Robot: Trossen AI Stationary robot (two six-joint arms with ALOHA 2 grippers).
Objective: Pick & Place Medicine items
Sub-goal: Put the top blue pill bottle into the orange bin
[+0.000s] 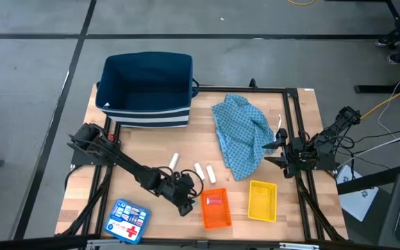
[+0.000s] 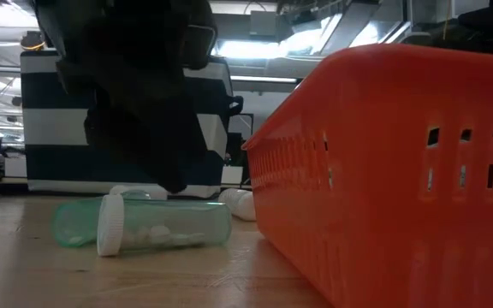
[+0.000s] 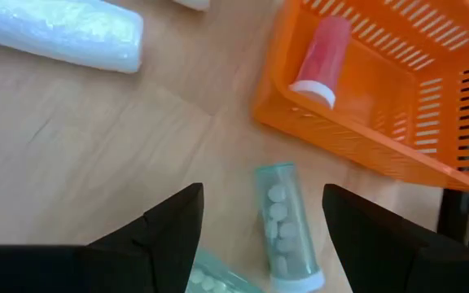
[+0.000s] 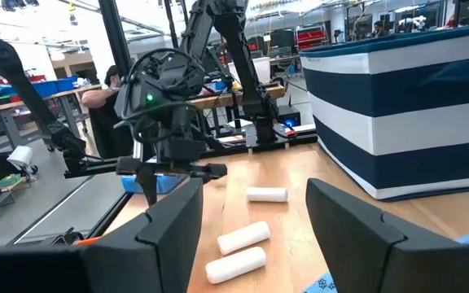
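With jaws apart, our left gripper hovers over a green pill vial lying between them, long axis running twelve-to-six, orange tray at one o'clock.

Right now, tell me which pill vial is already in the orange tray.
The red vial, lying inside the orange tray. The green vials lie on the wood between the left tool fingers.
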